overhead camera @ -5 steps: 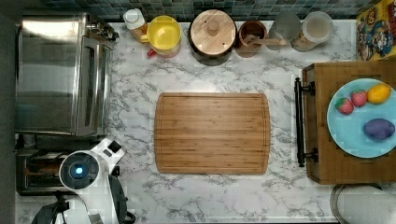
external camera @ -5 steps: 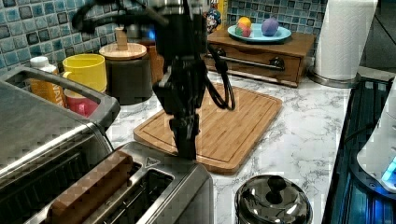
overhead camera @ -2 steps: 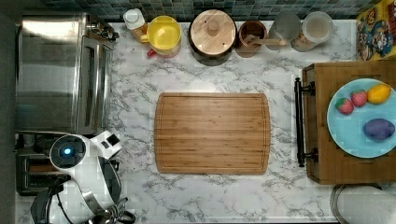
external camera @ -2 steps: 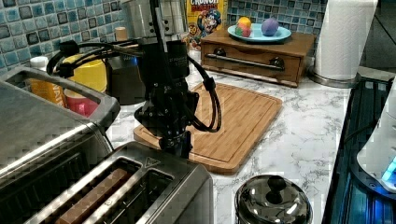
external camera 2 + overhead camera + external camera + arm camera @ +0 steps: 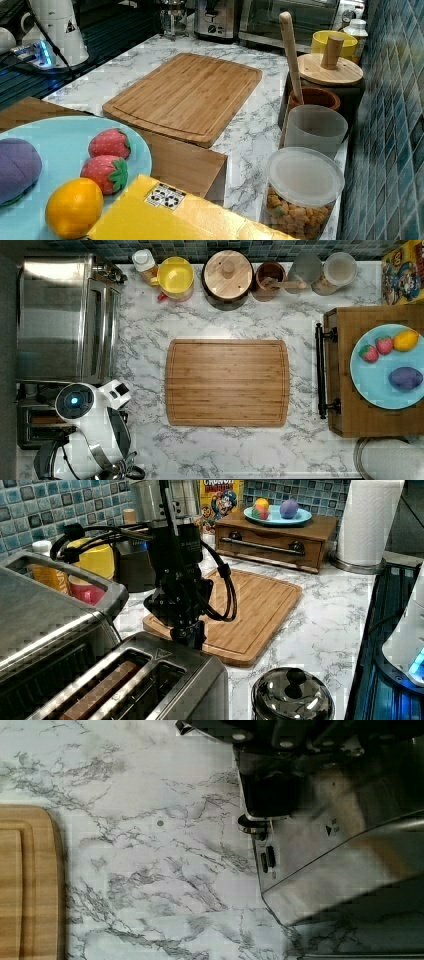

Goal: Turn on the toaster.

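toaster (image 5: pixel 150 685) — brushed steel, two long slots, a brown slice in one; sits at the left view's lower left, hard against the toaster oven (image 5: pixel 45 625), at the counter's front corner. in the top view it lies at the lower left (image 5: pixel 35 422), mostly under the arm. gripper (image 5: pixel 192 635) — pointed down at the toaster's end that faces the cutting board (image 5: pixel 240 610), tip at or just past the top edge; whether the jaws are open or closed cannot be told. wrist view: toaster end (image 5: pixel 300 845) with a black lever piece (image 5: pixel 270 795) and a small knob below it, detail the left view hides. right view: toaster (image 5: pixel 215 17) far off beside the toaster oven, black controls facing the board. open room — bare marble counter (image 5: pixel 145 370) between toaster and cutting board, and along the board's near edge; a lidded steel pot (image 5: pixel 292 695) stands just beside the toaster at the left view's bottom.
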